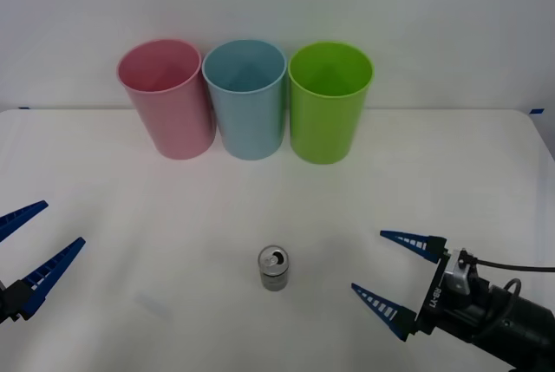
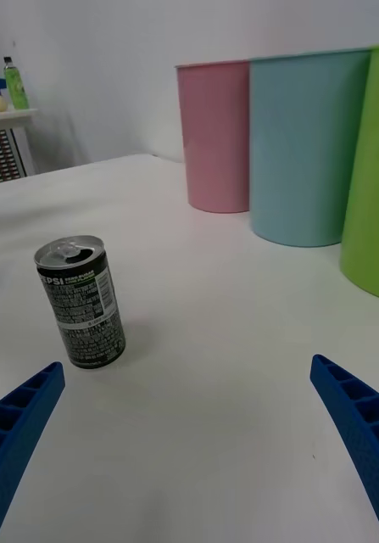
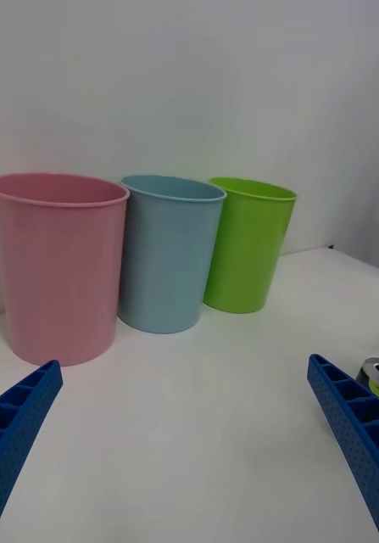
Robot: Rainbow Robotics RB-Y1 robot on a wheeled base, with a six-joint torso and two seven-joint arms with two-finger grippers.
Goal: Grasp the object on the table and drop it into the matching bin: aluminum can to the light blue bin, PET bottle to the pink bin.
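Aluminium can (image 1: 275, 269) stood upright on the white desk (image 1: 173, 216), near the front edge and about midway between the two arms, well apart from the three bins at the back. We noted the light blue bin (image 1: 247, 99) in the middle of that row, the pink bin (image 1: 166, 97) on its left and a lime green bin (image 1: 329, 101) on its right.

Right gripper (image 1: 395, 274) sat low, just to the right of the can, jaws spread wide and empty, turned toward it. Left gripper (image 1: 30, 255) waited at the left edge of the desk, jaws likewise released, holding nothing.

Handling, our judgement: the can looked small, rigid and light, with a smooth, slippery wall that could dent under hard squeezing. We would take it across the mid-body, on the dark label band, with moderate force. The pull-tab opening looked open, so tilting might spill any residue.

Writing: in the right wrist view the dark label read "EPSI", a partial word, first letter hidden; the fine white print below was too small to read.
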